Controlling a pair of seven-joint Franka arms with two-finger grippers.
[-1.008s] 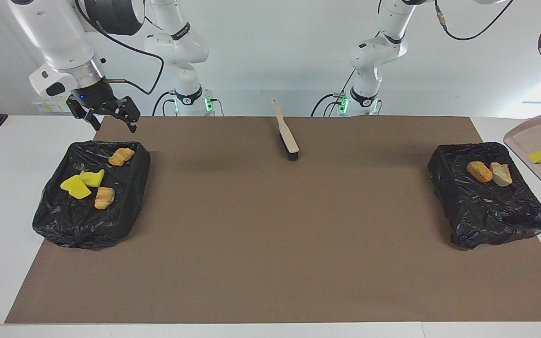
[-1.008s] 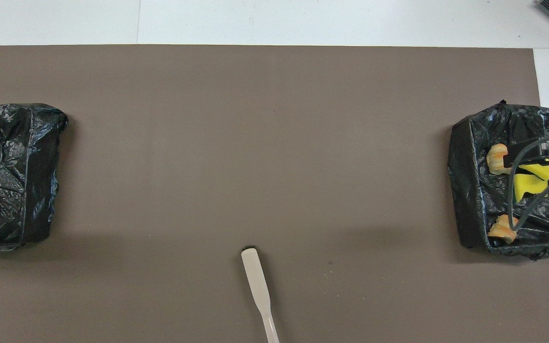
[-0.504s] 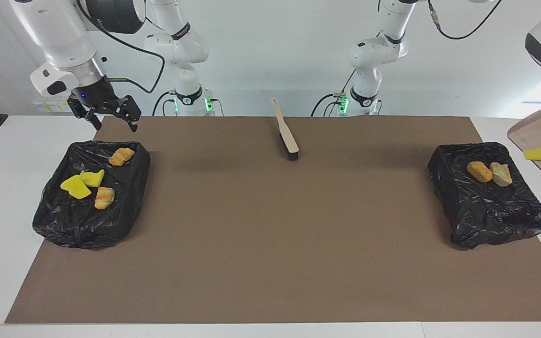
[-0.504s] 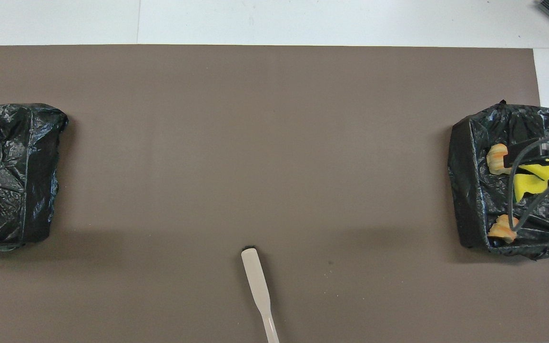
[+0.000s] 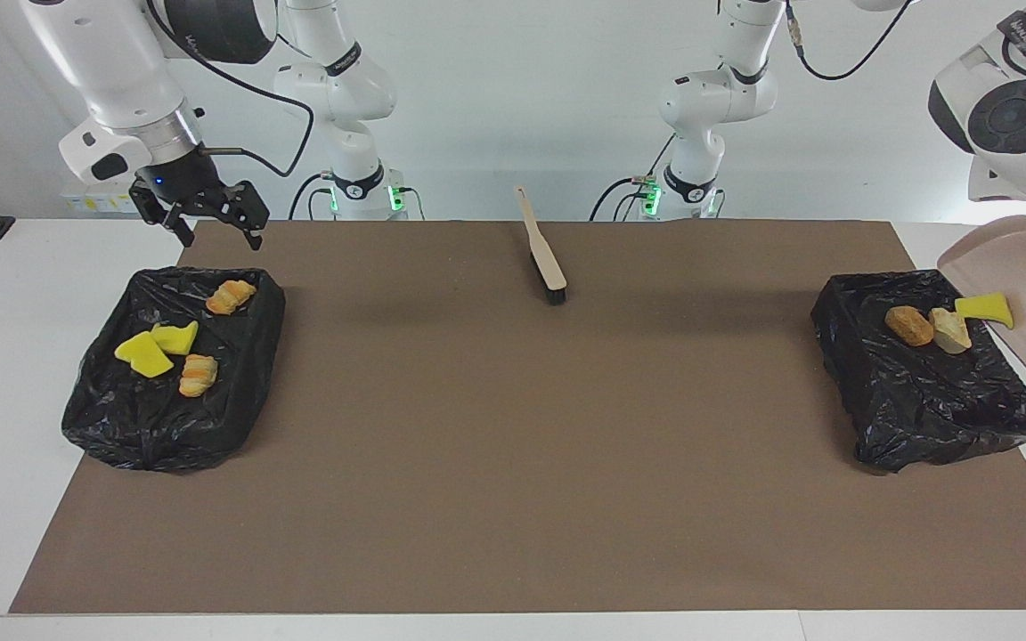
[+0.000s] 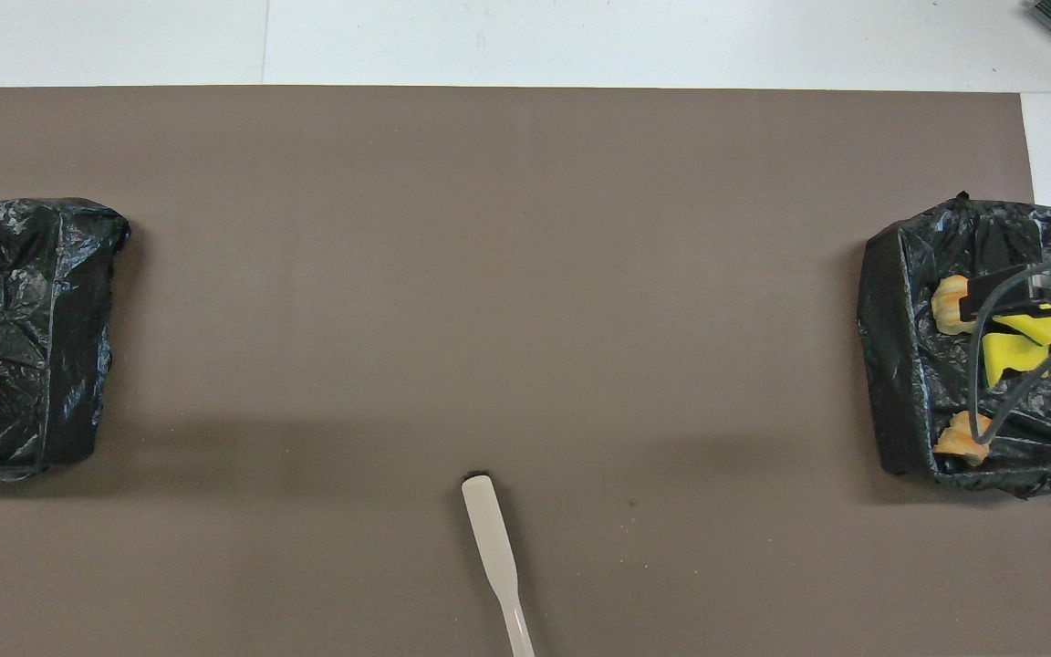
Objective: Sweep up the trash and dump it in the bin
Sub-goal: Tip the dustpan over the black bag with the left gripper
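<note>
Now the beige dustpan [image 5: 1025, 294] hangs tilted over the bin [image 5: 927, 369] at the left arm's end of the table, a yellow wedge [image 5: 985, 309] at its lip over the bin edge. The left gripper is hidden past the frame edge, clamped on the dustpan; two tan lumps [image 5: 927, 327] lie in that bin. The right gripper [image 5: 206, 218] hovers wide open above the other bin [image 5: 170, 374], which holds four pieces [image 5: 175, 343]; the brush [image 5: 544, 254] lies mid-table near the robots.

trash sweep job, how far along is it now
Nearly done. Six chunks already lie in the two black bins: four in the bin at the right arm's end, two in the bin at the left arm's end. In hand: the left arm's tilted dustpan with the last yellow chunk sliding out over that bin. The brush lies unused. The open right gripper waits.
</note>
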